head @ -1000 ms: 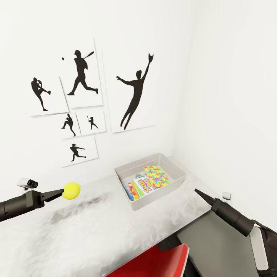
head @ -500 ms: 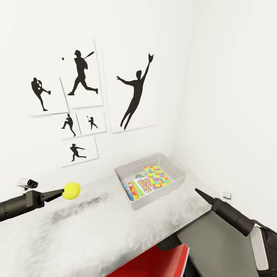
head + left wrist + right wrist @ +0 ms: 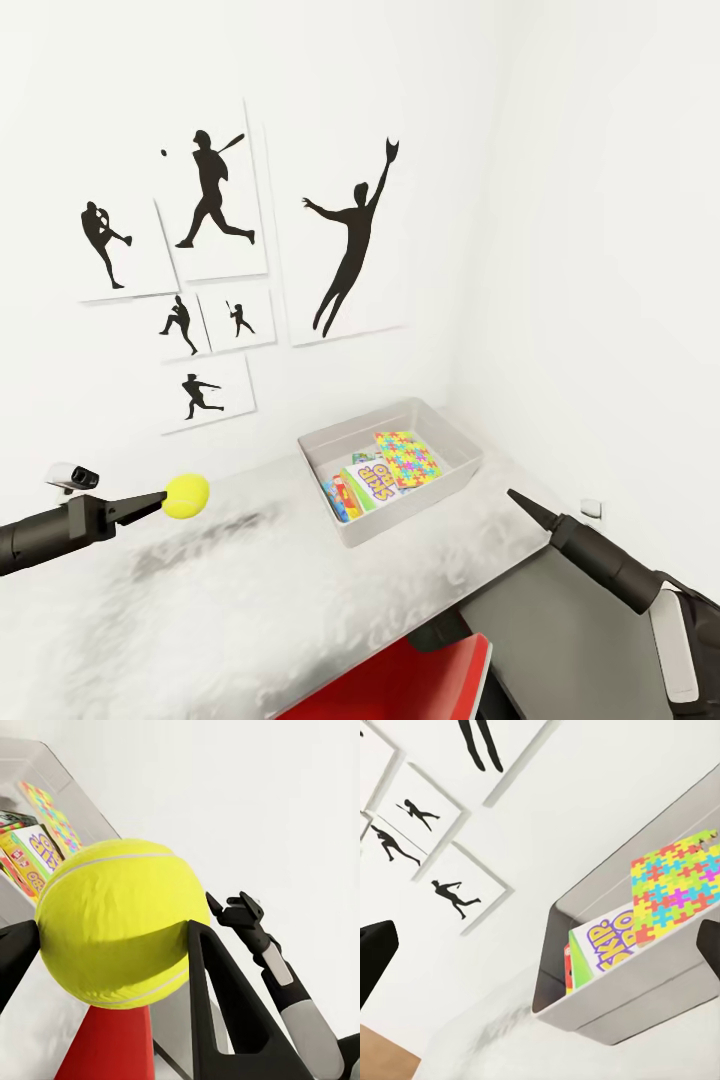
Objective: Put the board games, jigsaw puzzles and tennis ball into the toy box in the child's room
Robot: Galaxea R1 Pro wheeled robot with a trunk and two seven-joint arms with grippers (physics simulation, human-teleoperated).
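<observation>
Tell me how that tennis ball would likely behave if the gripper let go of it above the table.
The tennis ball, pinched in the left gripper short of the toy box, is round, so it would probably bounce and roll on the flat table. Looks light.

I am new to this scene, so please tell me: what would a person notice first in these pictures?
The yellow-green ball stands out, clamped in the left gripper above the white table. To its right sits the grey toy box, holding a bright jigsaw puzzle and game boxes. Black baseball silhouettes fill the wall behind.
</observation>
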